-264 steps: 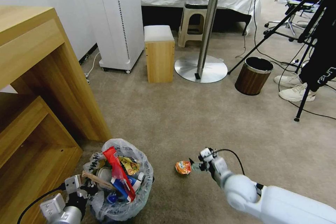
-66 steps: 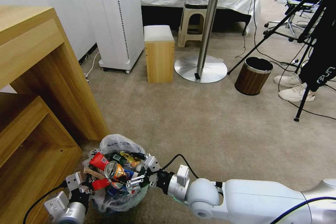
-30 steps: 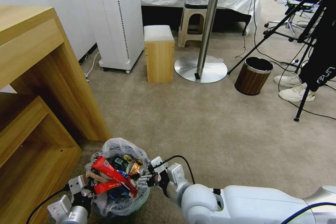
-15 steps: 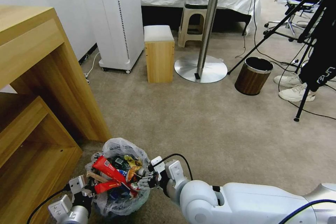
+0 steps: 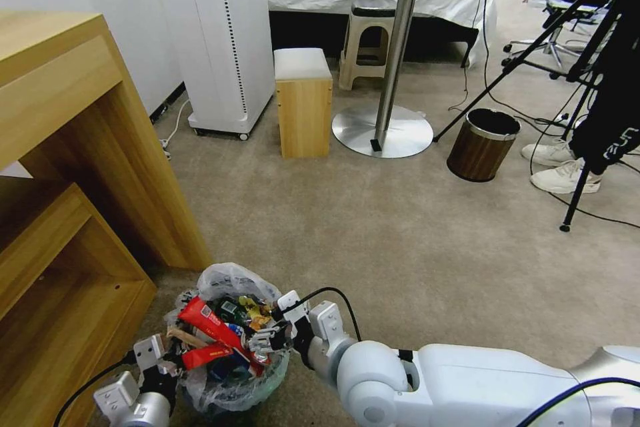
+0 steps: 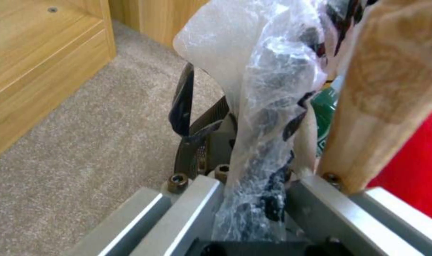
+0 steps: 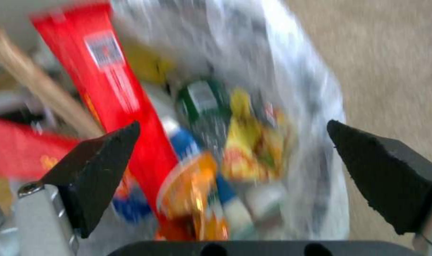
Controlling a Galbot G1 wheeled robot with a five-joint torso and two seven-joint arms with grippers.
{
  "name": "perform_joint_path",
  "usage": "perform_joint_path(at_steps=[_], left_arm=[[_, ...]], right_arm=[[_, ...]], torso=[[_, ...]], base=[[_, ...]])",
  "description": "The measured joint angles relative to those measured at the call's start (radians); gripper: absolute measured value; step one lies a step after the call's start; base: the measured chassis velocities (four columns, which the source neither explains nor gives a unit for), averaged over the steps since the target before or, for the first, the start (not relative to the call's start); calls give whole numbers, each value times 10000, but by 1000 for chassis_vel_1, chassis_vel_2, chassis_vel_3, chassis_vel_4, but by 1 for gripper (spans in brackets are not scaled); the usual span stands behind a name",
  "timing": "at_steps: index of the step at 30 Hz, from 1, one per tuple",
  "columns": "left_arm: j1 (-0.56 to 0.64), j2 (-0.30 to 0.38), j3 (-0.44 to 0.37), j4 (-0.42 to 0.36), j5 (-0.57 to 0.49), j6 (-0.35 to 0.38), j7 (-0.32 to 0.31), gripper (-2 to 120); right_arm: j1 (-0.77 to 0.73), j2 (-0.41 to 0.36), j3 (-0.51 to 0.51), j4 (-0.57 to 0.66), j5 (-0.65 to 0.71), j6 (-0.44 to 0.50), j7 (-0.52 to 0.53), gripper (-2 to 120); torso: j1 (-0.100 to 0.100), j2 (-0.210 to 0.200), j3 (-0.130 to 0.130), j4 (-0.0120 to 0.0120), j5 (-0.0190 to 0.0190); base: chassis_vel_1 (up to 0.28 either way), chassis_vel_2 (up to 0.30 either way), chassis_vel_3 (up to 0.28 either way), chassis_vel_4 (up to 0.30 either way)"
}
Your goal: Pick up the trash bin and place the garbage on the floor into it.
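Right gripper hung over the bin, fingers spread wide above the garbage piled inside. Left gripper was clamped on the bin's bagged rim, on the carpet beside the wooden shelf.

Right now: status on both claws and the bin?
Left claw shut on the trash bin rim and liner. Right claw open over the bin's garbage, holding nothing. Carpet nearby bare; wooden cabinet close on the left.
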Motion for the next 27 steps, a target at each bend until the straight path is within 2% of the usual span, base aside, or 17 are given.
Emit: perform_joint_path(at_steps=[2, 5, 7, 9, 10, 12, 13, 15, 16, 18, 20, 24, 25, 27], left_arm=[[6, 0, -8, 0, 0, 0, 0, 0], [-18, -2, -13, 25, 0, 0, 0, 0], [-26, 1, -14, 26, -6, -1, 0, 0], [-26, 55, -64, -17, -69, 41, -39, 0], [-26, 55, -64, -17, -69, 41, -39, 0], [9, 102, -107, -84, -136, 200, -81, 0], [9, 102, -107, -84, -136, 200, -81, 0], [44, 199, -114, -187, -297, 585, -108, 0], [44, 199, -114, -187, -297, 585, -108, 0], [-55, 431, -143, -207, -574, 775, -238, 0], [-87, 524, -164, -235, -718, 857, -315, 0], [-437, 1573, -286, -443, -2386, 1512, -1056, 0], [-437, 1573, -286, -443, -2386, 1512, -1056, 0], [-631, 2114, -284, -370, -3118, 1699, -1360, 0]], right_arm=[[-18, -5, 67, -12, -134, 327, -289, 100], [-99, -24, 375, -209, -816, 1463, -1244, 100], [-143, -25, 522, -267, -1005, 1818, -1494, 100], [-385, -103, 1478, -162, -1121, 2190, -1886, 100], [-385, -103, 1478, -162, -1121, 2190, -1886, 100], [-545, -273, 2462, -76, -1127, 2221, -2074, 100], [-545, -273, 2462, -76, -1127, 2221, -2074, 100], [-792, -536, 3606, 5, -1074, 2228, -2243, 100], [-792, -536, 3606, 5, -1074, 2228, -2243, 100], [-1092, -746, 4533, 251, -1025, 2214, -2273, 100], [-1193, -817, 4791, 354, -1002, 2198, -2273, 100], [-2174, -1418, 6506, 1155, -937, 2016, -2132, 100], [-2174, -1418, 6506, 1155, -937, 2016, -2132, 100], [-2651, -1831, 7128, 1470, -943, 1986, -2071, 100]], torso=[[0, 0, 0, 0, 0], [0, 0, 0, 0, 0], [0, 0, 0, 0, 0], [0, -1, 0, 0, 1], [0, -1, 0, 0, 1], [0, 0, 0, 0, 0], [0, 0, 0, 0, 0], [0, 0, 0, 1, 2], [0, 0, 0, 1, 2], [0, 0, 0, -1, 1], [0, 0, 0, 0, 1], [0, 0, 0, 0, 3], [0, 0, 0, 0, 3], [0, 0, 0, -1, 2]], base=[[0, 0, 0, 0], [0, 0, 0, 0], [0, 0, 0, 0], [0, 0, 0, 0], [0, 0, 0, 0], [0, 0, 0, 0], [0, 0, 0, 0], [0, 0, 0, 0], [0, 0, 0, 0], [0, 0, 0, 0], [0, 0, 0, 0], [0, 0, 0, 0], [0, 0, 0, 0], [0, 0, 0, 0]])
